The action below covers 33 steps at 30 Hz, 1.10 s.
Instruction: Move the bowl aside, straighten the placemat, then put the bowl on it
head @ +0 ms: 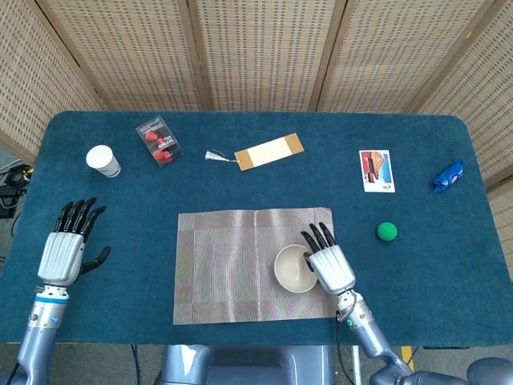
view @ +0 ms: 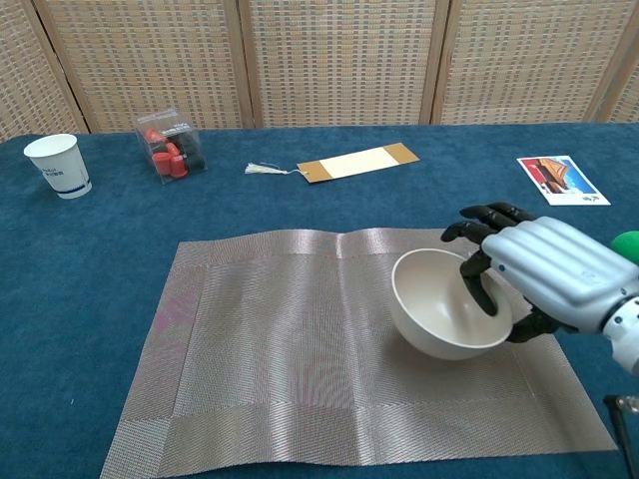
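A cream bowl [head: 292,269] [view: 444,299] sits tilted on the right part of the grey woven placemat [head: 232,265] [view: 280,359], which lies flat with a crease near its far edge. My right hand [head: 330,265] [view: 549,274] grips the bowl's right rim, with fingers curled inside and the thumb below the outer wall. My left hand [head: 68,245] rests open on the blue table far to the left of the mat, fingers spread; the chest view does not show it.
Along the far side stand a paper cup [head: 103,160] [view: 58,165], a clear box of red pieces [head: 159,141] [view: 170,145], a tasselled bookmark [head: 268,151] [view: 354,163] and a picture card [head: 377,170] [view: 561,180]. A green ball [head: 387,232] and a blue object [head: 449,176] lie right.
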### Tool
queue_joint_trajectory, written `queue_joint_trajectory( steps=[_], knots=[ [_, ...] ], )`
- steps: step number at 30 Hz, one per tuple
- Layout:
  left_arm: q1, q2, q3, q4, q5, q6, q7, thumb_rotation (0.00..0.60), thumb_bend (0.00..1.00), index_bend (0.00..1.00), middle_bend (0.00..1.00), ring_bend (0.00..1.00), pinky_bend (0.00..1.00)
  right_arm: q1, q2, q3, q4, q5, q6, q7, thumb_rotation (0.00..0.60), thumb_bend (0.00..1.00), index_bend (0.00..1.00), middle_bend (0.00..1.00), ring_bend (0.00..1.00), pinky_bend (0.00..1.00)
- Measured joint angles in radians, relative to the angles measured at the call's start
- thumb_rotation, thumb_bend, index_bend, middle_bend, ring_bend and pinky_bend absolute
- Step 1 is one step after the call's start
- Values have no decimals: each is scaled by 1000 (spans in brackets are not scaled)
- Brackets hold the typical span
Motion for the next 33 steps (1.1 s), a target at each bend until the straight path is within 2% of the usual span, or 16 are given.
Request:
queue_joint_trajectory(
  steps=[9,16,21,26,33],
  knots=[
    [0,3,-5,1,-10,-5,-11,600,305,133,0,0,0,14,-56,33,-20,13,-25,-94,600,463,737,249,51,113],
    [-3,2,-6,3,-14,-10,-10,600,305,133,0,0,0,41,-98,79,4,52,-64,-138,600,462,737,250,52,113],
    [-3,4,-10,3,-18,-10,-15,600,305,133,0,0,0,50,-120,88,20,63,-79,-149,600,461,732,248,52,113],
    [-2,7,-10,0,-21,-11,-15,600,305,133,0,0,0,46,-132,82,43,66,-81,-145,600,406,672,209,52,110],
    [-1,9,-8,-5,-20,-9,-9,600,305,132,0,0,0,39,-106,78,17,65,-75,-160,600,263,490,56,24,83]
  ],
)
